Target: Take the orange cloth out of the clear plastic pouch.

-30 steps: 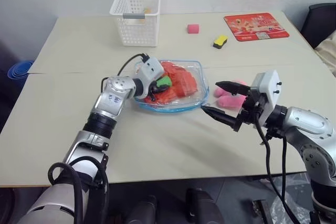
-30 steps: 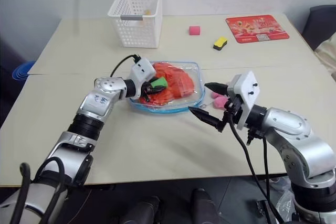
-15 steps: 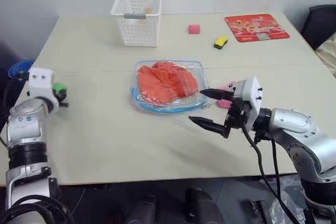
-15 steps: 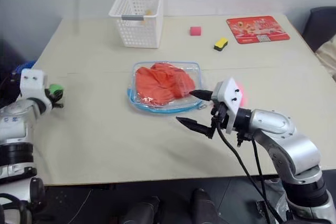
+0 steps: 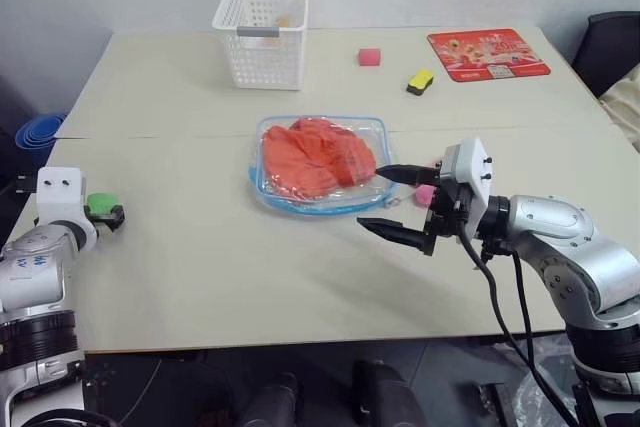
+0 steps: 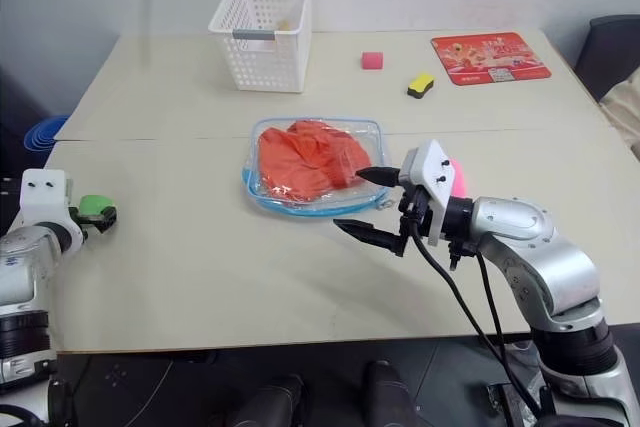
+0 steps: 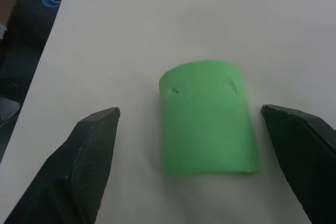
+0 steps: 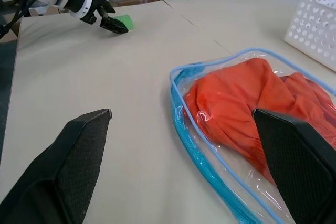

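Orange cloth point(image 5: 318, 155) just beside right pincer point(image 5: 392, 201).

Beige desk point(image 5: 200, 277): clear plastic pouch point(image 5: 322, 165) w/ orange cloth point(image 5: 316, 155) at centre; white basket point(image 5: 260, 27) upper left; pink block point(image 5: 369, 55), yellow block point(image 5: 419, 79), red mat point(image 5: 487, 52) upper right; green block point(image 5: 101, 207) far left.

Green block point(image 7: 207, 119), white basket point(image 5: 260, 27), red card point(image 5: 487, 52) on table point(image 5: 200, 247)
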